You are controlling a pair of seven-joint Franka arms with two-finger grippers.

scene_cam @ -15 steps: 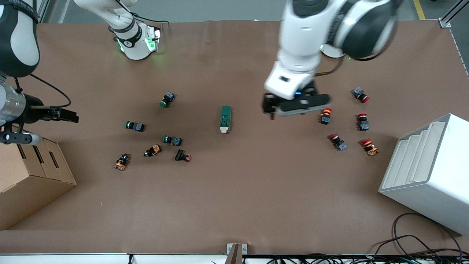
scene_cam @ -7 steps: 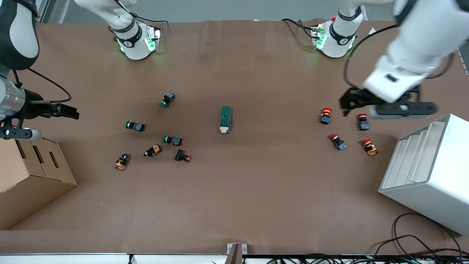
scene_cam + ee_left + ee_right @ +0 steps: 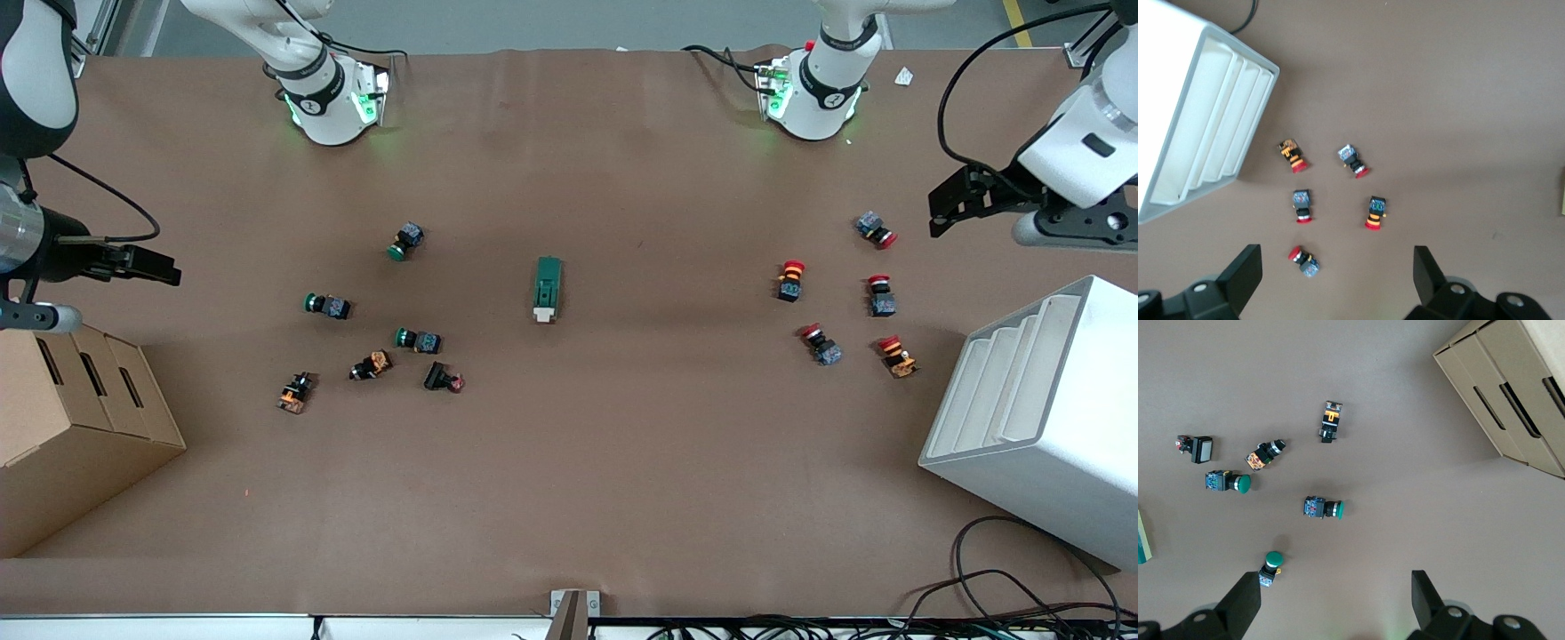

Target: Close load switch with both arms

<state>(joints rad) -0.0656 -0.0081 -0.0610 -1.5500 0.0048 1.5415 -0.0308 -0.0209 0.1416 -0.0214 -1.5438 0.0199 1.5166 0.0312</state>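
The load switch (image 3: 548, 289), a dark green block with a cream-white end, lies alone at the middle of the table, and neither gripper touches it. One edge of it shows in the right wrist view (image 3: 1142, 545). My left gripper (image 3: 944, 212) hangs open and empty over the left arm's end of the table, above the red-capped buttons (image 3: 1303, 260). Its fingers (image 3: 1245, 270) stand wide apart. My right gripper (image 3: 169, 268) hangs open and empty over the right arm's end, high above the table.
Several green-capped and orange buttons (image 3: 418, 340) lie scattered toward the right arm's end. Several red-capped buttons (image 3: 789, 280) lie toward the left arm's end. A cardboard box (image 3: 71, 418) and a white slotted rack (image 3: 1040, 418) stand at the two ends. Cables (image 3: 1022, 596) lie at the table's front corner.
The left arm has swung away from beside the load switch out to its own end of the table. The right gripper has drifted slightly. The switch has not moved.
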